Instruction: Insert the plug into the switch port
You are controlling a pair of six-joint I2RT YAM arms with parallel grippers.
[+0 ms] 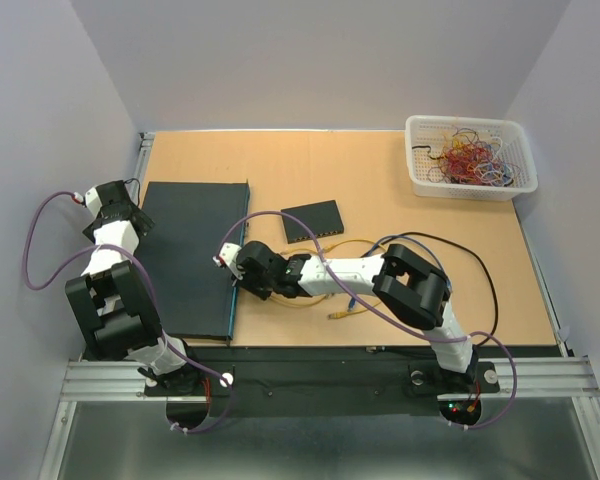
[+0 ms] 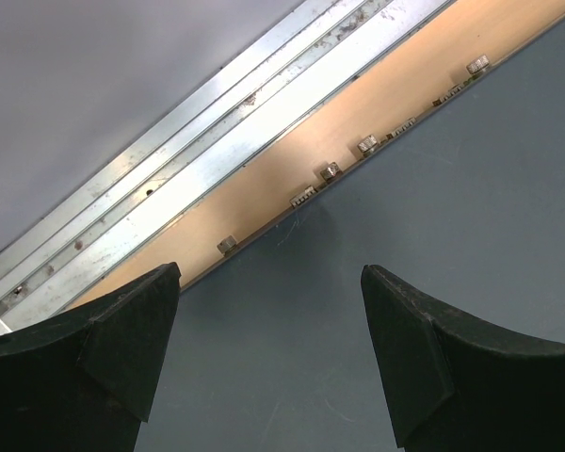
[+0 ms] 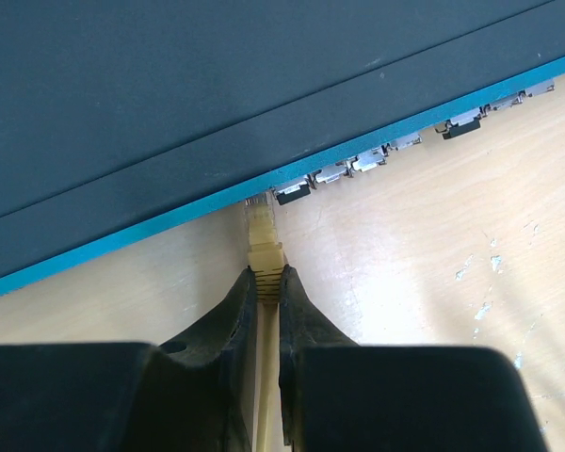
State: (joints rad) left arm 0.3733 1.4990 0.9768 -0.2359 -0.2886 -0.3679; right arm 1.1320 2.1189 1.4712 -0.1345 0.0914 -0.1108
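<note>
Plywood tabletop [image 1: 400, 200] carries a broad, flat, dark grey metal switch [image 1: 185, 255] with a teal front edge. Left gripper [image 2: 270, 273] hangs above it, jaws spread and empty. Right gripper [image 3: 266, 280] pinches the small yellow plastic plug [image 3: 264, 240], tip meeting that edge.

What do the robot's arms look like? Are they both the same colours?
Yes, they match. The left arm and the right arm are both built from chunky black joints with white tube-shaped links between them. A thin purple cable loops along each one. The fingers are dull black wedges, wide at the back and narrower toward the tips.
</note>
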